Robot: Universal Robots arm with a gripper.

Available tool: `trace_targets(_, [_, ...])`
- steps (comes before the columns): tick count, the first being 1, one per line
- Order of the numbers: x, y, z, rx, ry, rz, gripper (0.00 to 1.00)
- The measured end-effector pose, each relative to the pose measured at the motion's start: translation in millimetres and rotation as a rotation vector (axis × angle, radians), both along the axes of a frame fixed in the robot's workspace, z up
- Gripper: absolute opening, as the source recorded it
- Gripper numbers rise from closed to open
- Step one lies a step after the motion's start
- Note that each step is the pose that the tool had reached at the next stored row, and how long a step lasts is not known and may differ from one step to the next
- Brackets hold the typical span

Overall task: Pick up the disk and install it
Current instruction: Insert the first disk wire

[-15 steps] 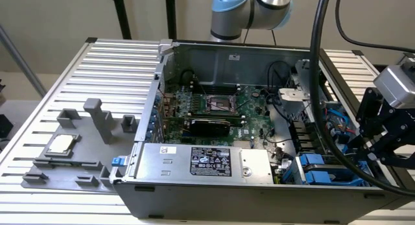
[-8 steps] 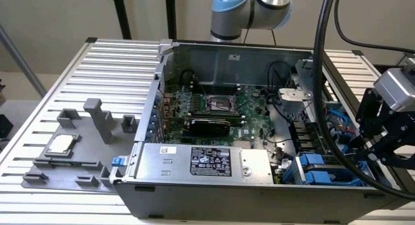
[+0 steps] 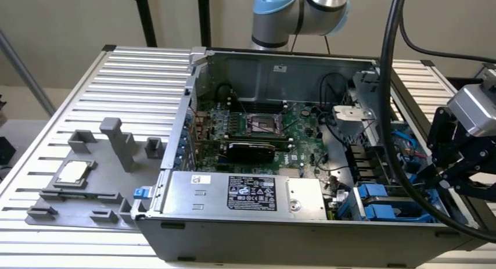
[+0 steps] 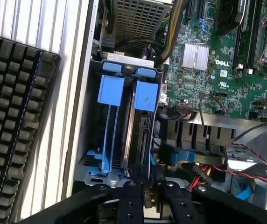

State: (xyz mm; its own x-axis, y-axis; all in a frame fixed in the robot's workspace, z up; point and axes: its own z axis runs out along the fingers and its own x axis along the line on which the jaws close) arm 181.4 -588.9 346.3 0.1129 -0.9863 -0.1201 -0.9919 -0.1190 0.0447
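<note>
While the claw [image 4: 148, 201] hangs over the open computer case [image 3: 256, 246] on the bench [image 3: 93, 89], the disk [image 4: 142, 140] stands on edge in the drive cage [image 4: 96, 163] straight beneath it, its near end right at the claw's tip. Whether the claw grips the disk cannot be told.

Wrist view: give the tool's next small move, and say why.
Probably a short, straight move along the slot, with no sideways drift. The disk stands on edge between blue rails in the drive cage, in line with the tool, and cables crowd the side toward the motherboard. Whether tool and disk touch, I cannot tell.
</note>
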Motion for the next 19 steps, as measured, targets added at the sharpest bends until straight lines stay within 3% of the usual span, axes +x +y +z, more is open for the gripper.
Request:
trace_targets(8, [-2.7, 0.0, 0.1, 0.0027, -0.0012, 0.002, 0.00])
trace_targets(19, [-29.6, 0.0, 0.4, 0.0018, -0.0013, 0.002, 0.00])
